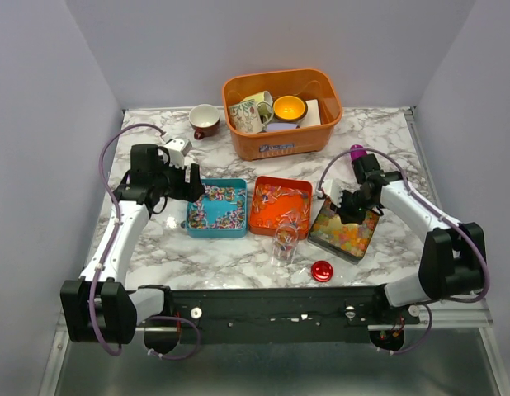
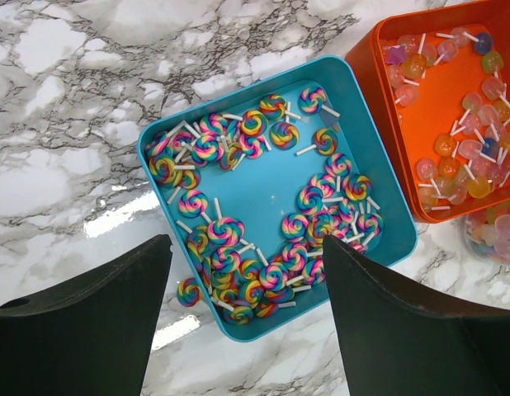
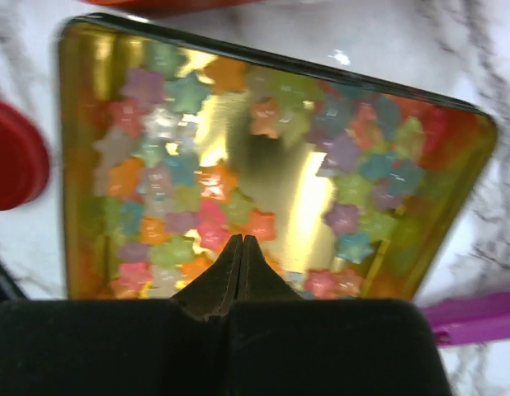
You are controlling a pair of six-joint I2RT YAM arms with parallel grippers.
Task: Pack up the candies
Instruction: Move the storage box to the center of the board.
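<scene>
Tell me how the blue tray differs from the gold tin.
The blue tray is matte turquoise; the gold tin is shiny and reflective. The blue tray holds rainbow swirl lollipops on white sticks; the gold tin holds pastel star-shaped sweets. The left gripper is open over the blue tray; the right gripper is shut over the gold tin. Both are shallow with bare floor showing.

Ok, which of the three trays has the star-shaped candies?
The shiny gold tray, rightmost, below the right hand. The teal tray holds swirl lollipops, the orange tray translucent ones.
</scene>
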